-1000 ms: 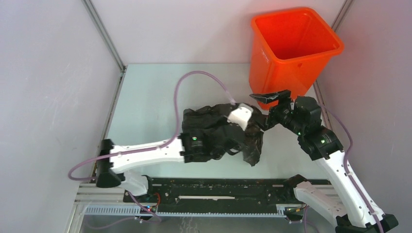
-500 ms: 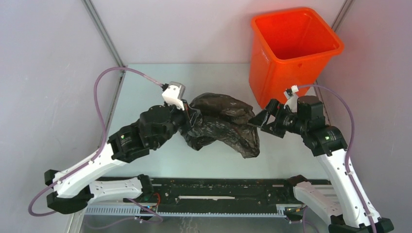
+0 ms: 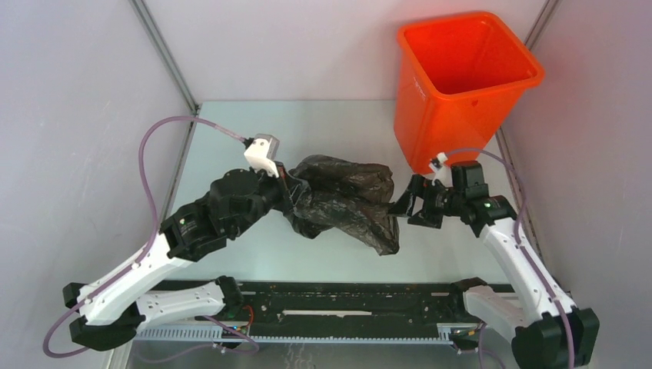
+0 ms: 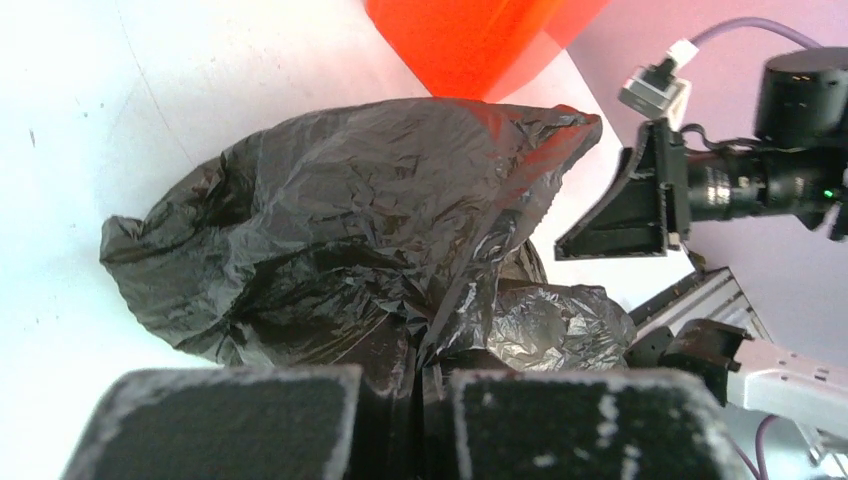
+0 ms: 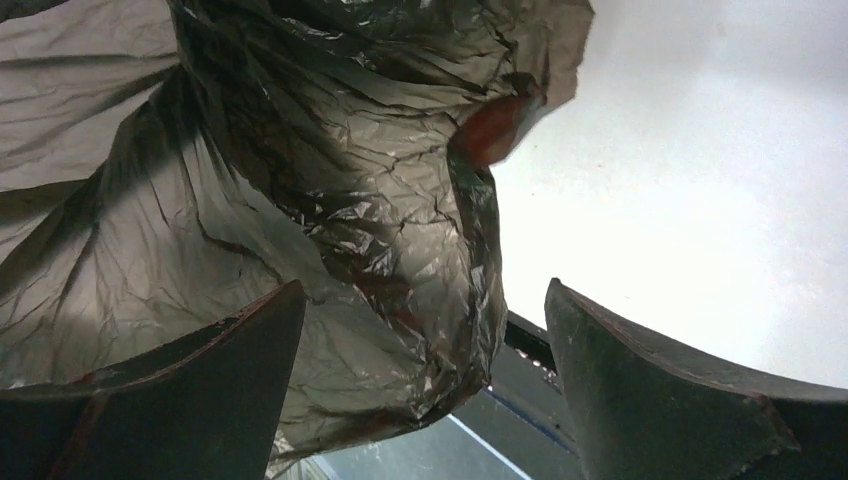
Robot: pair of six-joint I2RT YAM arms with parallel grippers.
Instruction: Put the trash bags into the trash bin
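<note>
The crinkled black trash bag (image 3: 346, 201) hangs bunched between the two arms above the pale table. My left gripper (image 3: 291, 192) is shut on its left end; the left wrist view shows the film pinched between the closed fingertips (image 4: 425, 375) and the bag (image 4: 350, 230) billowing beyond. My right gripper (image 3: 401, 206) stands open at the bag's right edge. In the right wrist view a fold of the bag (image 5: 300, 200) droops between the wide-spread fingers (image 5: 200, 380), unpinched. The orange trash bin (image 3: 438, 123) stands upright at the back right, just behind the right gripper.
Grey enclosure walls (image 3: 77, 154) close in both sides. A black metal rail (image 3: 346, 304) runs along the near edge between the arm bases. A purple cable (image 3: 154, 192) loops above the left arm.
The left arm swung from across the bag to its left side, keeping hold. The right gripper opened a little wider and came down and toward the near edge, to the bag's right edge.
</note>
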